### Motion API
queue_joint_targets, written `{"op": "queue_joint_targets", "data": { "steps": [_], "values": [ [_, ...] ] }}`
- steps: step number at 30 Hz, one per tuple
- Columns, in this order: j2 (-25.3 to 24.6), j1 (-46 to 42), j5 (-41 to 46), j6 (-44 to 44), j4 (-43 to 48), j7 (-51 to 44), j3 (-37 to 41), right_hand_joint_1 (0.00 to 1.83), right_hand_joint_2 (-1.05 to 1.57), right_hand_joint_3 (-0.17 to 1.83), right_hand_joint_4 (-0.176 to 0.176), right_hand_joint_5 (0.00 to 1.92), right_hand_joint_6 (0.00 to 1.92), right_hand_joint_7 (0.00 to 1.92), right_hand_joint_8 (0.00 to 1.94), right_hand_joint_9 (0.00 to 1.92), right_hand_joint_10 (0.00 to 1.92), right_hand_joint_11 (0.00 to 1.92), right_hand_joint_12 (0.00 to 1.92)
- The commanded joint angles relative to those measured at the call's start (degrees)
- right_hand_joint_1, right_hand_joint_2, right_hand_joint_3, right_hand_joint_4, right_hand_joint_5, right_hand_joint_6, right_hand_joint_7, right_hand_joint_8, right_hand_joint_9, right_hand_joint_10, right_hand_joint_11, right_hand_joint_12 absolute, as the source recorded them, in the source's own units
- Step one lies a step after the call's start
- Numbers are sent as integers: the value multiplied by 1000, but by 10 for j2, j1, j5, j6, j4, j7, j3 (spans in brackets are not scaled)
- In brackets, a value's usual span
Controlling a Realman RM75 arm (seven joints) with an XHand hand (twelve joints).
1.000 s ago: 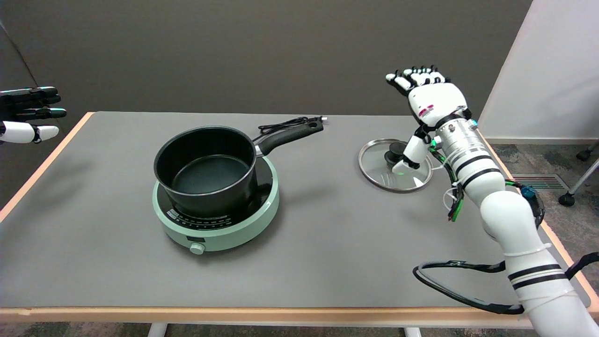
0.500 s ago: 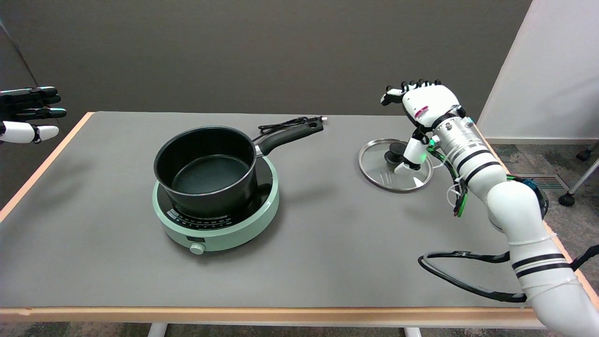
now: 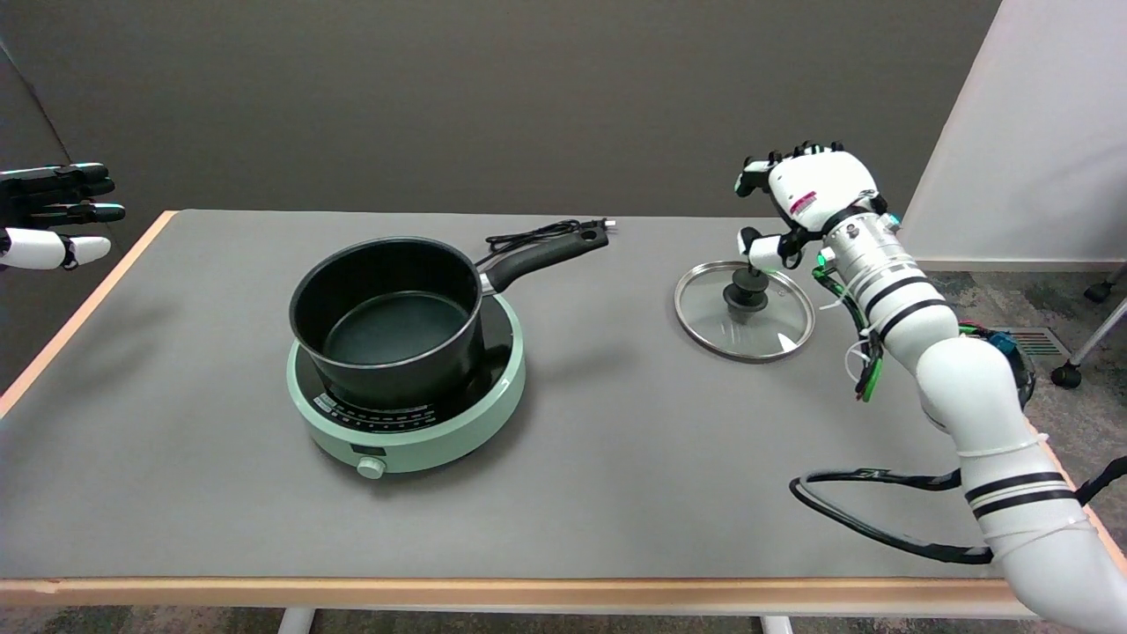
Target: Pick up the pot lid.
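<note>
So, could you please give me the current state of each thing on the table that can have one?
pot lid: lying flat on the table, knob up, not held.
pot: uncovered, empty, sitting on the cooker.
cooker: under the pot; power cord loose behind it.
right hand: in the air just behind the lid's knob, fingers apart, holding nothing.
left hand: idle, in the air.

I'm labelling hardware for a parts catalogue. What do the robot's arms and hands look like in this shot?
The right arm is glossy white with rounded segments, black bands and a ribbed silver wrist. Black, white and green cables run loose along it, and a black cable loops onto the table. The right hand has a white shell, a small red label and black-jointed fingers. The left hand shows black and white fingers.
</note>
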Motion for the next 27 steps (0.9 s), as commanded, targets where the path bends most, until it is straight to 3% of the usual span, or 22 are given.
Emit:
{"op": "queue_joint_targets", "data": {
  "steps": [1,6,15,20,27],
  "values": [
    [-6,-33,15,131,27,3,-30,781,755,823,147,666,595,806,322,751,471,494,841],
    [-6,-33,36,133,18,3,-31,784,760,815,149,674,618,827,349,777,523,520,916],
    [1,-2,52,104,-56,3,-38,793,736,862,144,602,431,738,274,724,443,492,889],
    [2,20,57,75,-94,3,-41,733,687,968,120,521,383,626,228,637,406,432,801],
    [3,45,51,53,-136,3,-45,731,609,969,90,417,206,504,189,538,304,371,682]
  ]
}}
